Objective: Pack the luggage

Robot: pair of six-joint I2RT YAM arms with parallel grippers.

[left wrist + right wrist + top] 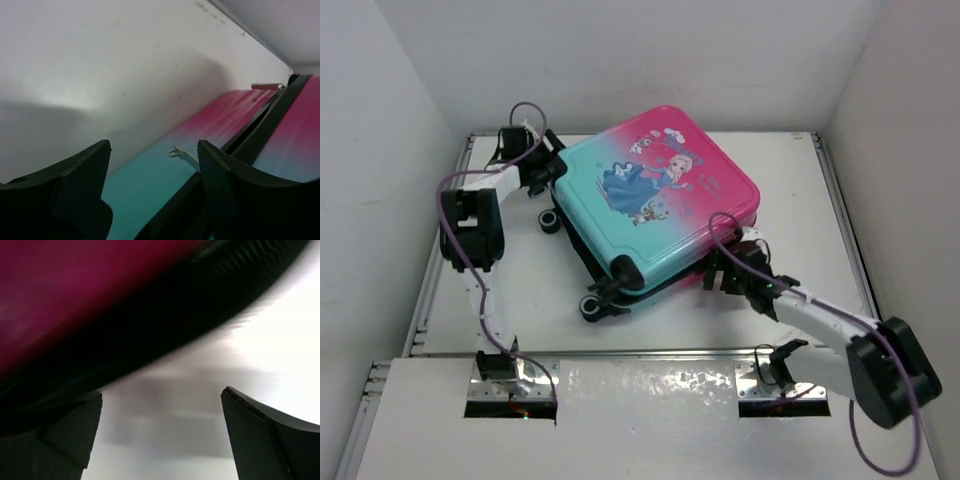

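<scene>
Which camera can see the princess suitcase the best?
The top camera. It shows the whole luggage, with the princess picture and black wheels. The left wrist camera sees only a strip of its teal-and-pink side and dark seam. The right wrist camera sees just a blurry pink and black edge.

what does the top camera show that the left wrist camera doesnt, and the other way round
Only the top camera: the whole lid of the luggage with its princess print, the black wheels, and the right gripper at its near right edge.
Only the left wrist camera: a small metal tab, likely a zipper pull, on the teal side, and the dark seam between the shells, seen close.
Both: the pink-to-teal shell and the left gripper, jaws apart, at the luggage's left corner.
</scene>
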